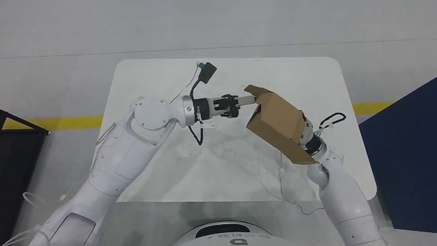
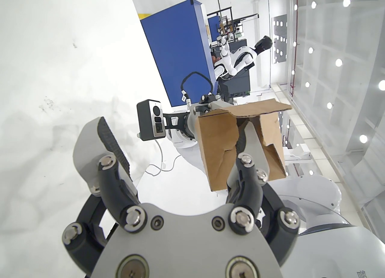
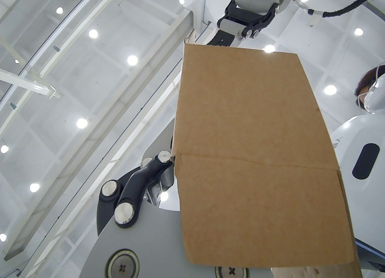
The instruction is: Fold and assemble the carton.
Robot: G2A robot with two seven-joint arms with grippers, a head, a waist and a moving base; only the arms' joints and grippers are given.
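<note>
Carton [image 1: 276, 119] held above the table [image 1: 157, 82], pinched in the right hand [image 1: 305, 135], body opened up. Left hand [image 1: 240, 101] is spread wide at its open end. End flaps not yet tucked, I'd judge.

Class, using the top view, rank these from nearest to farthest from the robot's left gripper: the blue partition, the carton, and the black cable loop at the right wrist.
From the left gripper:
1. carton, right at its fingertips.
2. black cable loop, beyond the carton, by the other arm's wrist.
3. blue partition, farthest, out on the robot's right side.
</note>
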